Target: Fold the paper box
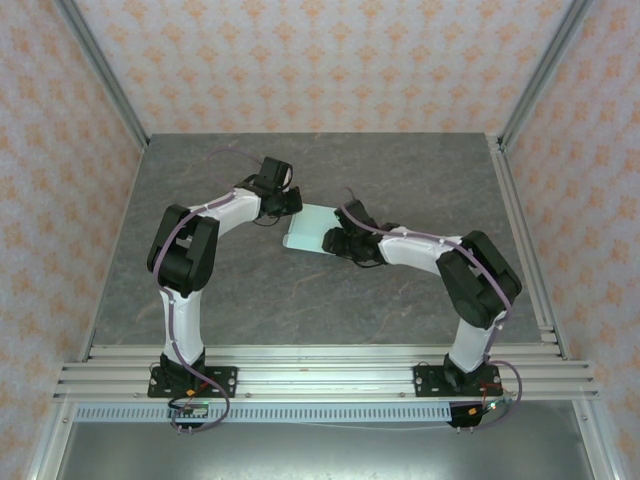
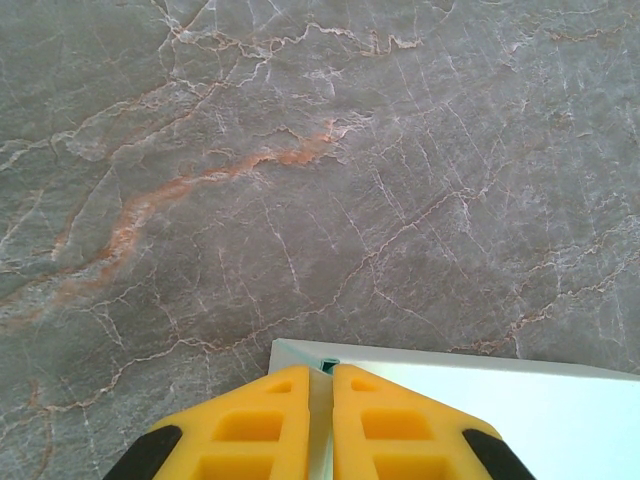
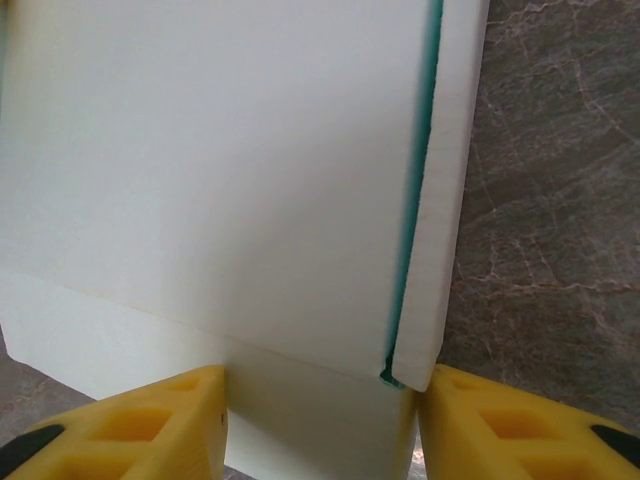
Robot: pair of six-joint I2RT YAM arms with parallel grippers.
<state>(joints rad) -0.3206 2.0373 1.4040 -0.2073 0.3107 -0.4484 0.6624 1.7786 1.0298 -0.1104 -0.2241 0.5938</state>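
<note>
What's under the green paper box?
The grey marbled table shows around the paper box, so it seems to rest on that. The spot right underneath is covered by the card, so anything there is hidden.

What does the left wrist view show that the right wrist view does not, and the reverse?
Left wrist view: the left fingers shut on a thin edge at a corner of the paper box, and a wide stretch of marble table with an orange vein. Right wrist view: the right fingers apart, one on each side of the box's near end, and a side flap along its right edge. Whether they press it is unclear. Both: the paper box, the marble table, yellow fingers.
</note>
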